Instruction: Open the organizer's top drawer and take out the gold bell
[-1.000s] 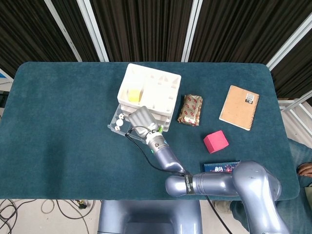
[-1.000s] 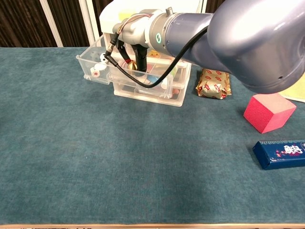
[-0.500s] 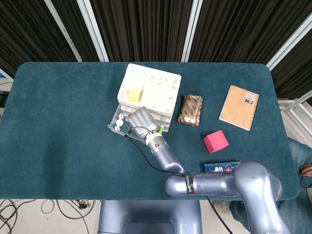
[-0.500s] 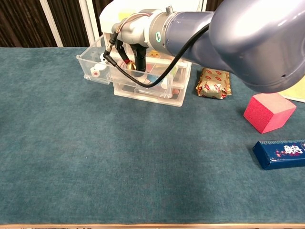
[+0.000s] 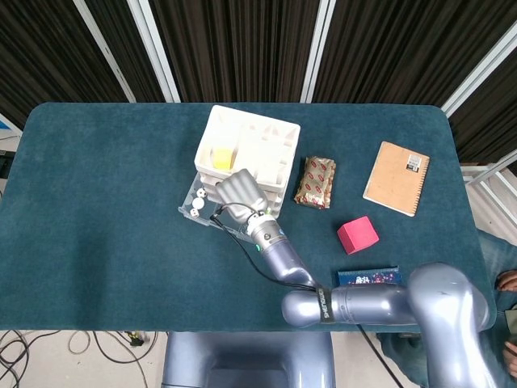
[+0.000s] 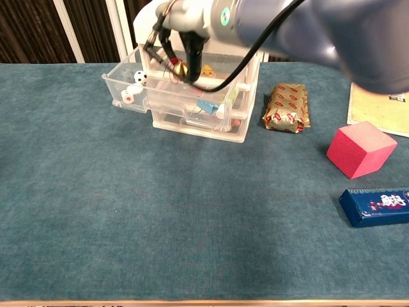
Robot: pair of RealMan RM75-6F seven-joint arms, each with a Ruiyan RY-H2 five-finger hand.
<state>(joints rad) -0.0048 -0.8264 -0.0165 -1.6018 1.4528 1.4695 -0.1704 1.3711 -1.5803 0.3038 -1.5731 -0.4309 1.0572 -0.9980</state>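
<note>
The white-topped organizer (image 5: 246,149) stands at the table's back middle, its clear top drawer (image 6: 125,87) pulled out toward the front left. My right hand (image 5: 238,194) hovers over that open drawer. In the chest view the right hand (image 6: 183,46) pinches the small gold bell (image 6: 181,68) and holds it just above the drawer's rim. Three small white things (image 6: 140,77) lie in the drawer's left end. The head view hides the bell under the hand. My left hand shows in neither view.
A gold-wrapped packet (image 5: 315,182) lies right of the organizer. Further right are a pink cube (image 5: 357,234), a brown notebook (image 5: 396,178) and a blue box (image 5: 367,276) near the front edge. My right arm runs from the front edge up to the drawer.
My right hand has risen from inside the drawer, lifting the gold bell up to above the drawer's rim. The drawer stays open.
</note>
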